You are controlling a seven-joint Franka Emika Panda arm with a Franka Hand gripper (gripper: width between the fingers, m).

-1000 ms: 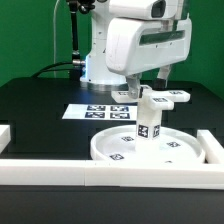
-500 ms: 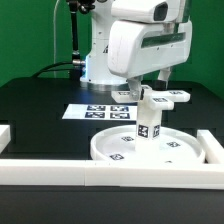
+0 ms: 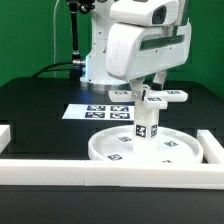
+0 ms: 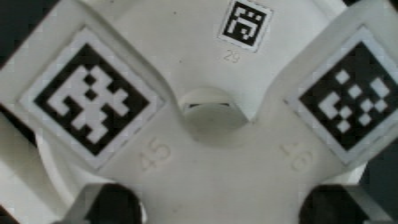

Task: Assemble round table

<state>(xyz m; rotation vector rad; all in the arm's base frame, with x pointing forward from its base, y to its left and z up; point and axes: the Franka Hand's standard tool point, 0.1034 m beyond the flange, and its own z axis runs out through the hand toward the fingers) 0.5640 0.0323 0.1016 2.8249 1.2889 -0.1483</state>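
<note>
Base piece (image 3: 155,97) now sits over leg (image 3: 145,122) at disc's (image 3: 110,150) twelve o'clock; gripper (image 3: 150,90) apparently clamping it, mating unfinished.

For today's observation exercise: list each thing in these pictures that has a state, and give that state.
Round disc: flat on table, rim up.
Leg: upright at disc's centre.
Cross-shaped base: atop leg, in the hand.
Hand: at the base; finger opening unclear.
Marker board: flat on table.
</note>
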